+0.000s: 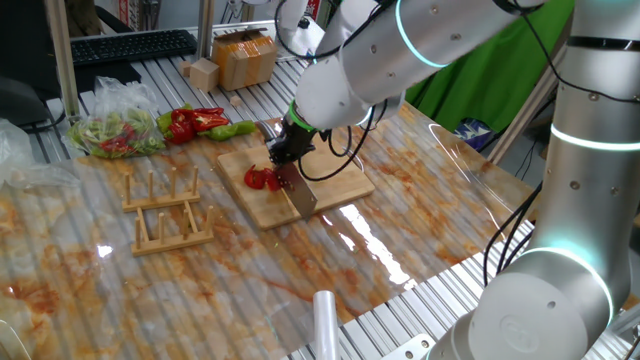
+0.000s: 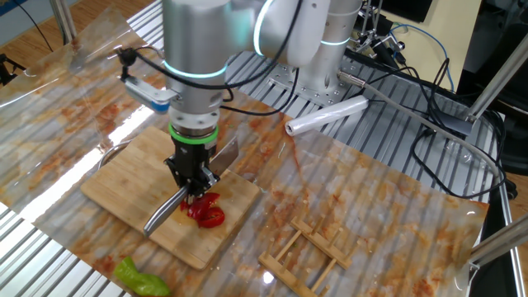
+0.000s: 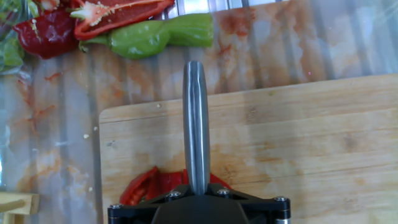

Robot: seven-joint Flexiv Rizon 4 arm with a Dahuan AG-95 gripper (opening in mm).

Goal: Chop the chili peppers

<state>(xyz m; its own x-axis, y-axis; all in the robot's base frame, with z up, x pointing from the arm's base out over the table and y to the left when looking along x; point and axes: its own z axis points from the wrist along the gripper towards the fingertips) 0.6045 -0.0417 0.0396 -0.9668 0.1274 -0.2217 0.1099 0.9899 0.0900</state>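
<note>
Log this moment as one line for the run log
gripper: jaws shut on knife | knife: blade down over red chili peppers | cutting board: under peppers

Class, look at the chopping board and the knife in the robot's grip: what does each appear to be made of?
Chopping board: probably bamboo or pale wood, matte, with visible grain strips. Knife: apparently steel, brushed grey with a glossy highlight along it.

Small glossy red chili peppers lie on the rectangular bamboo cutting board, near its edge facing the wooden slotted rack alongside.
</note>
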